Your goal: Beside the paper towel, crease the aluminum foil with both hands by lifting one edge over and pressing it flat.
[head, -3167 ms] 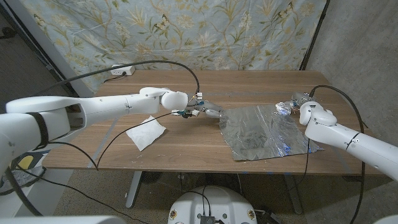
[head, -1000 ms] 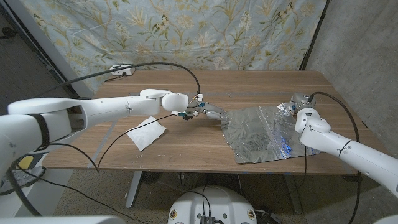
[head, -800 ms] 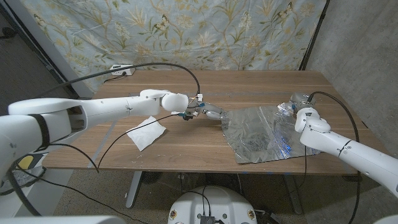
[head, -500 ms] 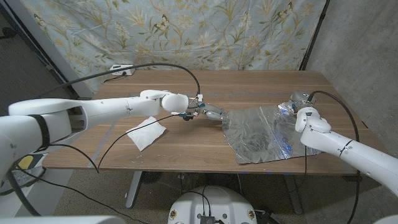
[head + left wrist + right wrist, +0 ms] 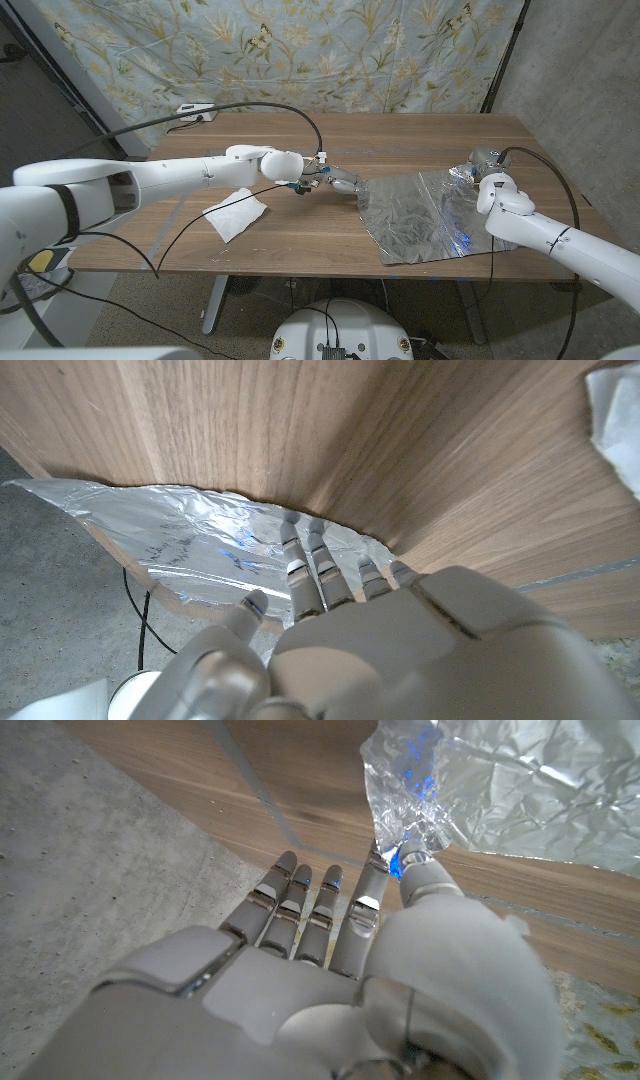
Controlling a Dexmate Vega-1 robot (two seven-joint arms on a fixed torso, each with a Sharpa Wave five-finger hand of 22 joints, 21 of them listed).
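We list the counter (image 5: 300, 225), wooden, spanning the frame's middle. Aluminum foil (image 5: 415, 215): crinkled sheet lying right of centre, its right corner raised. Paper towel (image 5: 236, 213): white, left of centre, well apart from the foil. Left robot hand (image 5: 338, 181): fingers extended, tips touching the foil's left edge, holding nothing. Right robot hand (image 5: 480, 166): pinches the foil's raised corner at right.

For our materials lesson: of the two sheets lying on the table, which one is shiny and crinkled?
The aluminum foil, between the hands; the paper towel is matte white.
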